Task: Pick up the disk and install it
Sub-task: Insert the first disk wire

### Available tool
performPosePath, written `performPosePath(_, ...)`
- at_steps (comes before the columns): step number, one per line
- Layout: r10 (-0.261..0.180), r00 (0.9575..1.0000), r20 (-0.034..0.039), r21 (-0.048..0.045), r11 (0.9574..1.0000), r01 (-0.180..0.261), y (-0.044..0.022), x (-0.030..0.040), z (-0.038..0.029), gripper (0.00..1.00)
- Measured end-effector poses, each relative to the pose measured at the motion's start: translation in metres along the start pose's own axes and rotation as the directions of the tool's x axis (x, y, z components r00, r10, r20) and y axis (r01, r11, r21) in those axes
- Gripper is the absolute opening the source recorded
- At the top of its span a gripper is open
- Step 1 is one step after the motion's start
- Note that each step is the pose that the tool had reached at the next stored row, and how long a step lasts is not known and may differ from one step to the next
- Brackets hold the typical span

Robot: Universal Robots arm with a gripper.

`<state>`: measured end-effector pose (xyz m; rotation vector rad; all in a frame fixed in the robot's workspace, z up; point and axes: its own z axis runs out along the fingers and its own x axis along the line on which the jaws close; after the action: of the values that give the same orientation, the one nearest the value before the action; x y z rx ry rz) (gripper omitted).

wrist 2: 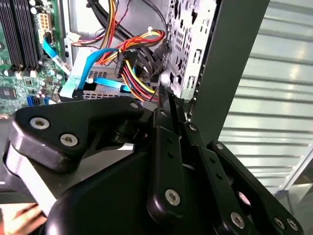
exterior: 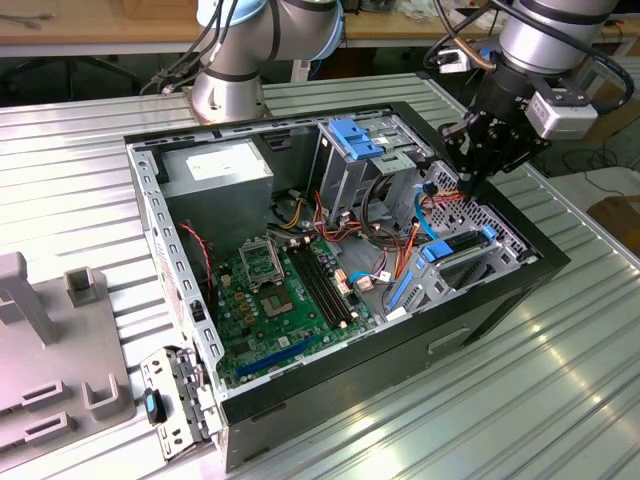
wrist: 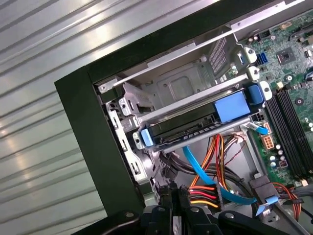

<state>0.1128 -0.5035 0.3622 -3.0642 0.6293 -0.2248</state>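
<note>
The disk (wrist: 183, 128), framed by its blue carrier rail, lies seated in the metal drive bay (wrist: 181, 88) at a corner of the computer case (wrist: 90, 122). The end effector (wrist: 175, 190), fingers nearly closed, grips the coloured power wires (wrist: 205, 195). The case stands on the ribbed bench (wrist: 39, 156).

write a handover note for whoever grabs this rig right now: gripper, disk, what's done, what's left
gripper: shut, holding the coloured cables. It is inside the computer case, apart from the disk.
disk: lies flat in the grey drive bay at the case's corner on the exterior view's right, with its blue carrier around it.
Done: the disk is in the bay and out of the gripper.
Left: these views don't show whether the disk is pushed fully home.
</note>
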Motion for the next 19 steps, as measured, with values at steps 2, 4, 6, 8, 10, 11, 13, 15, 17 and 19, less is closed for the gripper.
performPosePath(2, 0.029, 0.9996, -0.0011, -0.0041, 0.9996, -0.029, -0.0001, 0.0001, 0.0003, 0.16)
performPosePath(4, 0.074, 0.9972, -0.0028, -0.0105, 0.9972, -0.074, -0.0001, 0.0000, 0.0004, 0.16)
performPosePath(6, 0.118, 0.9930, -0.0046, -0.0166, 0.9928, -0.118, -0.0001, 0.0001, 0.0004, 0.16)
performPosePath(8, 0.146, 0.9893, -0.0056, -0.0206, 0.9891, -0.146, -0.0002, 0.0001, 0.0004, 0.16)
performPosePath(10, 0.171, 0.9853, -0.0062, -0.0246, 0.9850, -0.171, -0.0002, 0.0001, 0.0004, 0.16)
performPosePath(11, 0.185, 0.9827, -0.0066, -0.0268, 0.9824, -0.185, -0.0002, 0.0001, 0.0004, 0.16)
performPosePath(13, 0.208, 0.9780, -0.0075, -0.0303, 0.9776, -0.208, -0.0002, 0.0000, 0.0004, 0.16)
performPosePath(15, 0.227, 0.9739, -0.0084, -0.0330, 0.9734, -0.227, -0.0005, 0.0001, 0.0004, 0.16)
performPosePath(17, 0.251, 0.9679, -0.0095, -0.0366, 0.9672, -0.251, -0.0006, 0.0002, 0.0005, 0.16)
performPosePath(19, 0.292, 0.9565, -0.0113, -0.0429, 0.9555, -0.292, -0.0009, 0.0003, 0.0005, 0.16)
